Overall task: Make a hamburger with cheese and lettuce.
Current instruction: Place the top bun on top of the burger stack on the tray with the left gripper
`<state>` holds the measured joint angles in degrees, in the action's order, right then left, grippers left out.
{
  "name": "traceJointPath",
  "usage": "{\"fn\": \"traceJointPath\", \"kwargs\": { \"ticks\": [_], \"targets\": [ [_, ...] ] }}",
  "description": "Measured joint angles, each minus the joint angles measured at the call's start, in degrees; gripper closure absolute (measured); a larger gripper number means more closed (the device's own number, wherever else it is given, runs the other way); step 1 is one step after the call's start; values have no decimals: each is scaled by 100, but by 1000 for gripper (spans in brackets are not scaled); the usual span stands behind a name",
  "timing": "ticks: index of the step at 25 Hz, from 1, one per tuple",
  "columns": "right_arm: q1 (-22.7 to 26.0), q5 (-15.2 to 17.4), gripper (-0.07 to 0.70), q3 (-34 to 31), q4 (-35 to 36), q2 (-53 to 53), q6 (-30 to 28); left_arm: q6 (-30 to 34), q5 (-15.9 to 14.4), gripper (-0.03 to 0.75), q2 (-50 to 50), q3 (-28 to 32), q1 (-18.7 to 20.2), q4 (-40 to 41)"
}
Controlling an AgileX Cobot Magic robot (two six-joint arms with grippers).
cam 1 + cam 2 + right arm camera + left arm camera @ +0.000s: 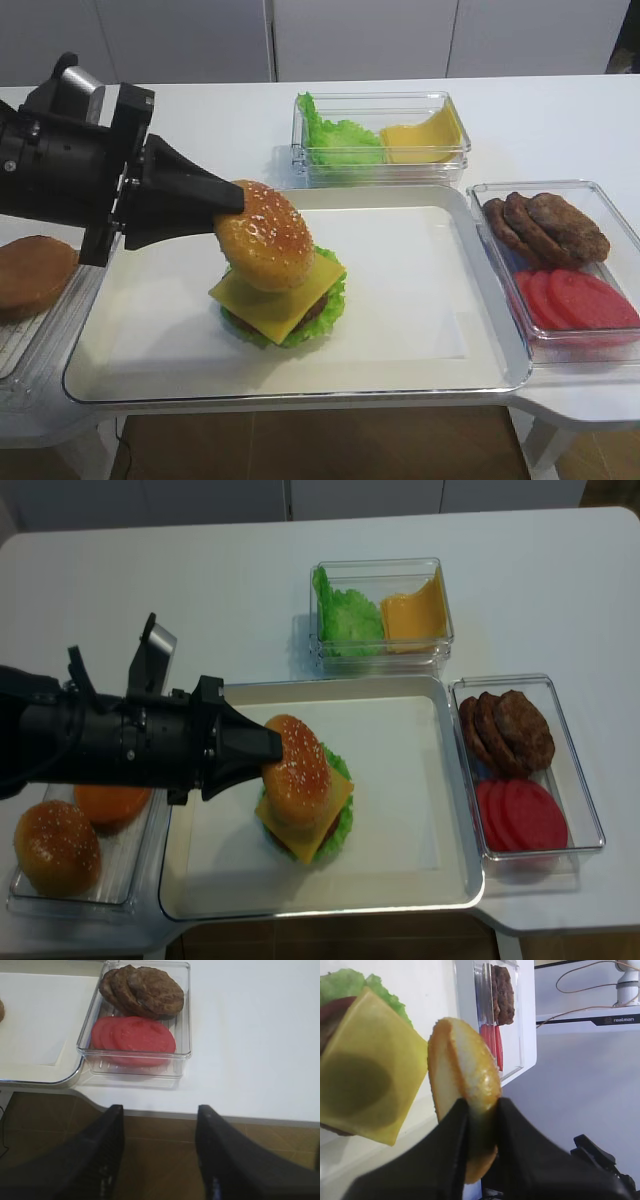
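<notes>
Already we have the lettuce (325, 315), patty and cheese (275, 300) stacked on the tray (420, 300), and our left gripper (236, 200) pinches the bun top (265, 235) just above that hamburger (305, 815), unplaced, while our right gripper (159, 1152) stands spread, empty.

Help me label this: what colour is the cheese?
Orange-yellow cheese, clearest in the exterior high view.

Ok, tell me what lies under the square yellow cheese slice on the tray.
Under the square yellow cheese slice, a brown patty edge and frilly green lettuce peek out; the cheese hides the patty's middle.
</notes>
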<state>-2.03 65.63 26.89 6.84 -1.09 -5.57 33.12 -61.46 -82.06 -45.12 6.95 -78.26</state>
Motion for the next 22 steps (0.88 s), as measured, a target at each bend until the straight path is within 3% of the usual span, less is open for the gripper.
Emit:
{"fn": "traceJointPath", "kwargs": {
  "ticks": [22],
  "targets": [
    [0, 0, 260, 0, 0, 0, 10, 391, -7, 599, -573, 0, 52, -317]
  ]
}}
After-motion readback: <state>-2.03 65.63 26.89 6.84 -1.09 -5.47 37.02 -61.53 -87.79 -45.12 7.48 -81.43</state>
